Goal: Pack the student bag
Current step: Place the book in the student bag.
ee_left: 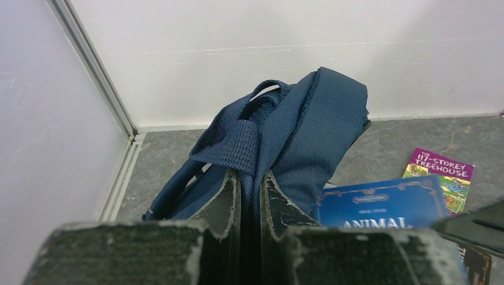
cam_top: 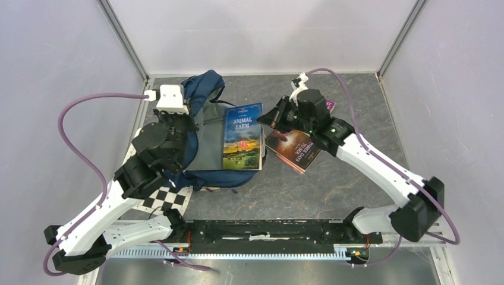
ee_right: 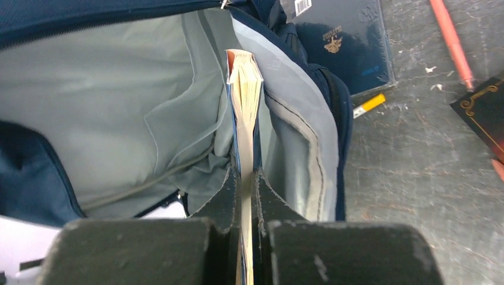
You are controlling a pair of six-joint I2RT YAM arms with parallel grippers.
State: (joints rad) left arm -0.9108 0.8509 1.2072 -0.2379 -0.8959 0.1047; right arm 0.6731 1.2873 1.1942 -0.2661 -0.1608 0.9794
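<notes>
student bag (cam_top: 207, 84) lies open, left of table centre | left gripper (ee_left: 250, 190) pinches strap (ee_left: 238, 142), seemingly lifting the mouth | right gripper (ee_right: 242, 181) clamps Animal Farm book (ee_right: 245, 83) | next: slide it flat along grey lining (ee_right: 119, 89), avoiding the seam

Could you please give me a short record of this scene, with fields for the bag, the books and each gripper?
bag: navy student bag, main compartment open, grey lining showing
left gripper: shut on the bag's navy fabric near its top
right gripper: shut on the Animal Farm book, at its page edge
held book: at the bag's opening, against the grey lining
other books on table: Three Days to See, under the right arm; 117-Storey Treehouse, beyond it
</notes>
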